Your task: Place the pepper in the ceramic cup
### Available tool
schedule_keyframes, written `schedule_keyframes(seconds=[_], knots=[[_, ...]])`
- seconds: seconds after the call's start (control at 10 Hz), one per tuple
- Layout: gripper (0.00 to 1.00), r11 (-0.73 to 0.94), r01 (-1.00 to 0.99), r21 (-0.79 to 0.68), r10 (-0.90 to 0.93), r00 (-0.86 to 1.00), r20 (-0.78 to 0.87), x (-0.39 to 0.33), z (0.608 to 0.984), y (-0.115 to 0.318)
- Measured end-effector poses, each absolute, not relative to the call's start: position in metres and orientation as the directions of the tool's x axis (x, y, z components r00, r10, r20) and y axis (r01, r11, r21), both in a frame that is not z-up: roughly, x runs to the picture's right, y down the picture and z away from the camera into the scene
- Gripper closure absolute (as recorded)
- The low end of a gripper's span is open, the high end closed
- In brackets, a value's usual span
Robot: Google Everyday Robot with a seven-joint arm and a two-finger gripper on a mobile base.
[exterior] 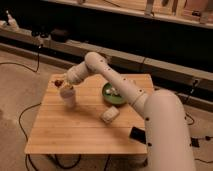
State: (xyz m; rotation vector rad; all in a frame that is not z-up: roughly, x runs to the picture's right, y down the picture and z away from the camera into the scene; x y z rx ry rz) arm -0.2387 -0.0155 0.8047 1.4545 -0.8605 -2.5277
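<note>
The end effector (61, 84) hovered at the cup's (68, 96) far-left rim, apparently releasing the pepper (58, 82) just above it. Released off-centre, the pepper could have struck the rim and dropped onto the table (80, 130), or the arm might have tipped the cup.

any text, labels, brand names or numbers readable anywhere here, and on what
None can be read.
The ceramic cup, green plate, pale block and black slab show no legible marks.
The pincer, above the cup at the table's far left by the pepper, shows none either.
</note>
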Motion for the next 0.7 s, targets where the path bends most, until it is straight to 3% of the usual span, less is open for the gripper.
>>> schedule_keyframes(seconds=[0.2,0.7], knots=[[0.2,-0.834,-0.195,0.516,-0.349,-0.537,-0.768,-0.2413,0.8066,-0.016],[0.2,-0.836,-0.194,0.513,-0.349,-0.532,-0.771,-0.2387,0.8073,-0.018]])
